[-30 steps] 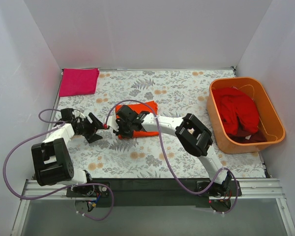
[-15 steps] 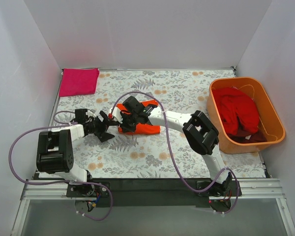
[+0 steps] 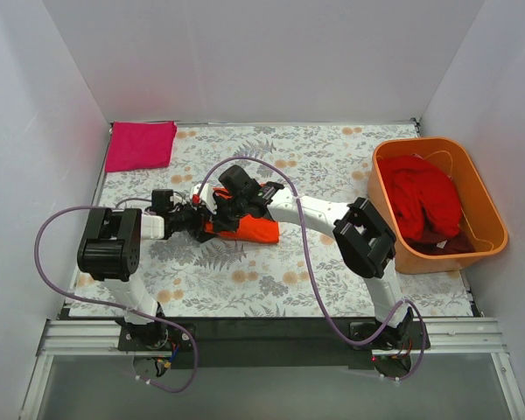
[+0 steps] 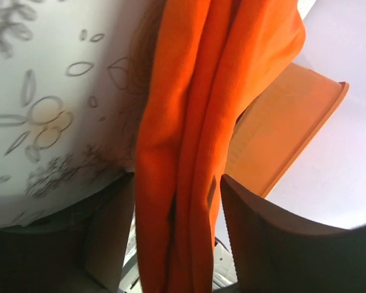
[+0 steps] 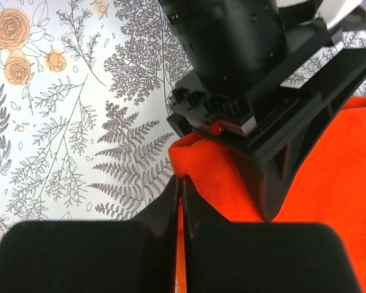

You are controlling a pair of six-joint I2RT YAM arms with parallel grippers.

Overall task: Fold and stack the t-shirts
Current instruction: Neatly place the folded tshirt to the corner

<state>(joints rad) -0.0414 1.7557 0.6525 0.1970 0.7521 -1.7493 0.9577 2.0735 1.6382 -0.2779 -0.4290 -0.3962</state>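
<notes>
The bright orange t-shirt (image 3: pixel 252 227) lies folded at mid-table; it also shows in the left wrist view (image 4: pixel 195 91) and the right wrist view (image 5: pixel 329 183). My left gripper (image 3: pixel 197 221) is at its left edge, jaws open around the folded cloth layers (image 4: pixel 178 183). My right gripper (image 3: pixel 219 217) is shut on a thin fold of the same shirt's left corner (image 5: pixel 180 180), right beside the left gripper's black body (image 5: pixel 244 61). The magenta-pink t-shirt (image 3: pixel 140 144) lies folded at the back left corner. The deeper red t-shirt (image 3: pixel 424 199) lies bunched in the tub.
The rigid orange plastic tub (image 3: pixel 437 260) stands at the right edge of the table, and shows in the left wrist view (image 4: pixel 280 128). A floral tablecloth (image 3: pixel 332 166) covers the table. White walls close in the back and sides. Purple cables loop over both arms.
My left gripper has moved a short way right to the orange shirt's left edge. My right gripper has shifted slightly back and right, drawing the shirt's left corner up.
</notes>
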